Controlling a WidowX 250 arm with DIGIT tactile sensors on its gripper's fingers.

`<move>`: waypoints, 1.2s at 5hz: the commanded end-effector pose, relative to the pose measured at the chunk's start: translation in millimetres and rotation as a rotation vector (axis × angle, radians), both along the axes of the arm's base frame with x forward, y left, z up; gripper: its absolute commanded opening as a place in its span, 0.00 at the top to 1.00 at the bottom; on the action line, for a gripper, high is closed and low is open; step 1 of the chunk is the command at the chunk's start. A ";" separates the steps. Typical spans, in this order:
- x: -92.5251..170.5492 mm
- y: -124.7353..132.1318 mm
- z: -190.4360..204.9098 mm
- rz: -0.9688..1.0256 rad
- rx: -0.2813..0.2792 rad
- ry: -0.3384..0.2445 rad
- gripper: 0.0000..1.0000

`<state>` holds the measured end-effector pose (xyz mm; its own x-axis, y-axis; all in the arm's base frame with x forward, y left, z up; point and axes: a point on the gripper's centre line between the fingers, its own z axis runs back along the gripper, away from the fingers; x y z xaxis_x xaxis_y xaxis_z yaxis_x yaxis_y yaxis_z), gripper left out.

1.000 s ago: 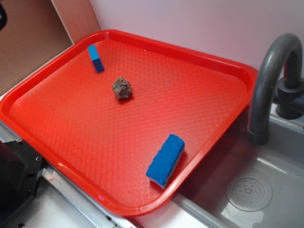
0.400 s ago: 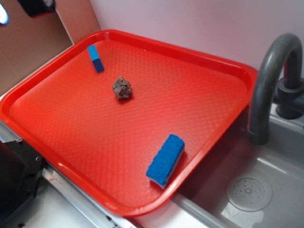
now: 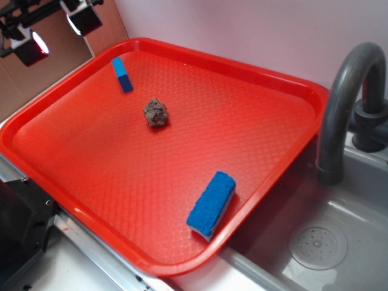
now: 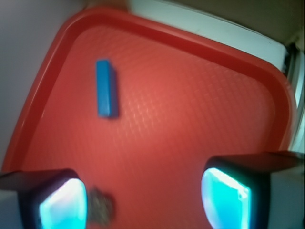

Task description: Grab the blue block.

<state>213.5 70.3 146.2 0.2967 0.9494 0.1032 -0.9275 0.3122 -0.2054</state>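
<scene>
gripper (image 3: pixel 57 29): being cropped by the exterior view's top-left corner
brown rock (image 4: pixel 101 210): blurring, partly hiding behind a finger

Looks like a toy kitchen setup: grey plastic sink (image 3: pixel 339 242) with curved faucet (image 3: pixel 342 103) at right, red tray (image 3: pixel 285 151) alongside, cardboard backdrop (image 3: pixel 36 66) upper left.

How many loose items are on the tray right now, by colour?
Blue: 2, the blue block and the sponge
Brown: 1, the rock
Total: 3, all on the red tray; the claw holds nothing.
</scene>
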 end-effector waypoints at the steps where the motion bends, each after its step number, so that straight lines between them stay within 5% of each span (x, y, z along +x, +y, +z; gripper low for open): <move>1: 37.6 37.0 -19.9 0.037 0.045 -0.034 0.00; 3: 72.0 37.5 -35.7 -0.035 0.067 -0.035 0.00; 6: 71.4 35.5 -86.5 -0.094 0.090 0.095 0.00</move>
